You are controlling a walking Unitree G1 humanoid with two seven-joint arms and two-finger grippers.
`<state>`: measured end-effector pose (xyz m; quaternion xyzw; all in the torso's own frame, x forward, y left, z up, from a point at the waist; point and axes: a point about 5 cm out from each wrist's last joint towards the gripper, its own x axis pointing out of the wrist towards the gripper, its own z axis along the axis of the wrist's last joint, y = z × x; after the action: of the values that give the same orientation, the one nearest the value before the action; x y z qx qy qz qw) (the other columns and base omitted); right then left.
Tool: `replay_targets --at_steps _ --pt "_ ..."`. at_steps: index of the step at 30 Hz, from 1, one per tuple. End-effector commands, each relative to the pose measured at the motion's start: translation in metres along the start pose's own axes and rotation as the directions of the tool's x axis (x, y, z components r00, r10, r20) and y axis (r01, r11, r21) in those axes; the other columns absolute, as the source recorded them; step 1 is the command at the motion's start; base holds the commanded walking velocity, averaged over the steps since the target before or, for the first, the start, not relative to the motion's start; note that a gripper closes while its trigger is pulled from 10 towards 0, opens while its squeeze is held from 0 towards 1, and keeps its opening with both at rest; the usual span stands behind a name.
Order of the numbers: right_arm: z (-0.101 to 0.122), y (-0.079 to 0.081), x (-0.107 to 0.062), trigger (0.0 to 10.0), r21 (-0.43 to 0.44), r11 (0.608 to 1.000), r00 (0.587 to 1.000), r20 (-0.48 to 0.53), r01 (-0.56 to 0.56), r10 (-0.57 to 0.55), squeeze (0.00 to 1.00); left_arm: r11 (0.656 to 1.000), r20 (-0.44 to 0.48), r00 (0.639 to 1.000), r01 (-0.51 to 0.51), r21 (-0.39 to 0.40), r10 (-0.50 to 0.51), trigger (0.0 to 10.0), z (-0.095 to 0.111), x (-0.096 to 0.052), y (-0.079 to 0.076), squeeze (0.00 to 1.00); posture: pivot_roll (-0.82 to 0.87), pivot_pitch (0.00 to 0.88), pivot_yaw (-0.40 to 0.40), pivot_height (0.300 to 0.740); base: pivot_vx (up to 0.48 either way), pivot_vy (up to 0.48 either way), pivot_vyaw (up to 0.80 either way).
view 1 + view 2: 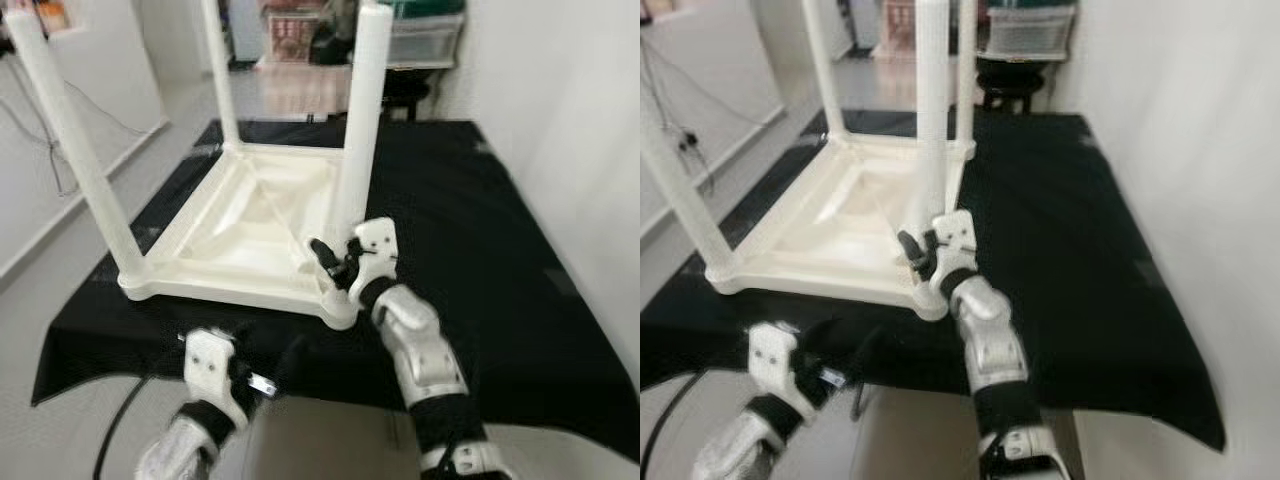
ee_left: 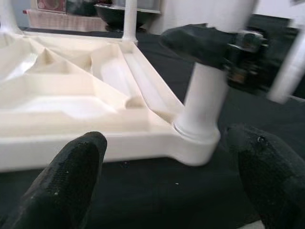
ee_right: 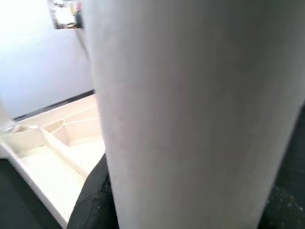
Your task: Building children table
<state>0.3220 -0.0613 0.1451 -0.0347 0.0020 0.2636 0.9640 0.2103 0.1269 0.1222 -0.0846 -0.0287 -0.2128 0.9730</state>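
Note:
A white plastic children's table lies upside down on a black cloth, its legs pointing up. My right gripper is shut on the near-right leg just above its socket; in the right wrist view that leg stands close up, with one black finger beside it. My left gripper hovers low in front of the table's near edge, open and holding nothing. Its fingers stand wide apart, facing the corner socket.
A near-left leg and far legs also stand up. A white wall runs along the right. A dark stool and storage boxes stand behind. A black cable lies on the floor at front left.

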Motion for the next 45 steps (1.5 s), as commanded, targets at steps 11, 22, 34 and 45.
replay_targets --at_steps 11,22,34,45 --pt "0.004 -0.011 0.052 10.0 -0.070 0.982 0.978 -0.096 0.176 -0.183 0.44 0.994 -0.017 0.997 -0.074 0.083 0.075 10.0 0.003 0.007 0.010 0.00 0.02 0.035 0.018 0.740 0.000 0.000 0.00" --pt "0.032 -0.003 0.070 10.0 0.033 0.995 0.995 -0.022 0.095 -0.094 1.00 0.970 0.041 0.983 -0.182 0.162 0.178 10.0 0.014 0.010 0.021 0.00 0.04 0.030 0.012 0.740 0.000 0.000 0.00" --pt "-0.019 -0.014 0.018 10.0 0.042 0.993 0.989 -0.094 -0.113 0.116 0.00 0.904 0.066 0.935 -0.354 0.239 0.348 10.0 0.024 -0.005 0.050 0.00 0.01 0.037 0.033 0.740 0.000 0.000 0.00" --pt "-0.026 -0.047 -0.014 10.0 -0.006 0.999 0.994 -0.099 0.047 -0.047 0.00 0.828 0.060 0.870 -0.485 0.280 0.489 10.0 0.019 -0.021 0.063 0.00 0.00 0.027 0.046 0.740 0.000 0.000 0.00"
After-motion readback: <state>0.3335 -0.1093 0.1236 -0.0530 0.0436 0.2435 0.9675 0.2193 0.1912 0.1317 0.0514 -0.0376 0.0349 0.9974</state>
